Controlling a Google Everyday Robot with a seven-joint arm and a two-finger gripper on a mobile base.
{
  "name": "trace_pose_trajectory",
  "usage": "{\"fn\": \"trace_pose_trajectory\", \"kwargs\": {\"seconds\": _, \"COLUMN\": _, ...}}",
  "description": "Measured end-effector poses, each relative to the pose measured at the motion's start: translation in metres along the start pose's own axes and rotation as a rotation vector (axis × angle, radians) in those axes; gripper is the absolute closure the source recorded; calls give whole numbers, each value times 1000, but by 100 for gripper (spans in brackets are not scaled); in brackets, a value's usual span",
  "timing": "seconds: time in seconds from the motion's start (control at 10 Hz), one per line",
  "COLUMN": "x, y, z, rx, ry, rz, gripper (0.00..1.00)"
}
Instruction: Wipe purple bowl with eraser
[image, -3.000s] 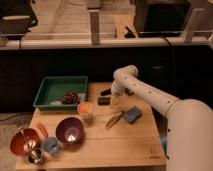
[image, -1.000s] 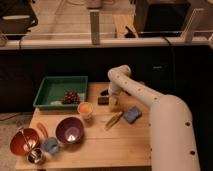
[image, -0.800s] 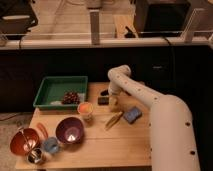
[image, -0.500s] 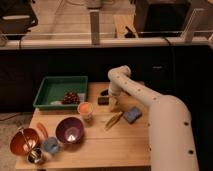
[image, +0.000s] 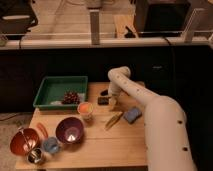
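Note:
The purple bowl (image: 70, 130) stands at the table's front left, glossy inside and upright. The eraser (image: 103, 100), a small dark flat block, lies on the wooden table near the middle back, just right of the green tray. My gripper (image: 111, 102) hangs down from the white arm right beside the eraser, on its right side, low over the table. Whether it touches the eraser I cannot tell. The gripper is well away from the purple bowl, which sits to its front left.
A green tray (image: 52, 87) holds dark grapes (image: 71, 97). An orange cup (image: 85, 108), a yellow item (image: 114, 120) and a blue square pad (image: 132, 114) lie nearby. The orange-red bowl (image: 23, 141), a blue cup (image: 50, 145) and a metal cup (image: 34, 156) stand front left.
Since three seconds ago the arm has brought the gripper down beside the eraser. Over the last second it has moved slowly.

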Motion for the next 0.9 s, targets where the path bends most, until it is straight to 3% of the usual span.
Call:
{"fn": "trace_pose_trajectory", "kwargs": {"seconds": 0.5, "x": -2, "y": 0, "z": -9, "rx": -5, "ry": 2, "rz": -4, "gripper": 95}}
{"fn": "trace_pose_trajectory", "kwargs": {"seconds": 0.6, "x": -2, "y": 2, "z": -10, "rx": -9, "ry": 5, "rz": -8, "gripper": 99}}
{"fn": "trace_pose_trajectory", "kwargs": {"seconds": 0.9, "x": -1, "y": 3, "z": -12, "rx": -13, "ry": 5, "rz": -6, "gripper": 100}}
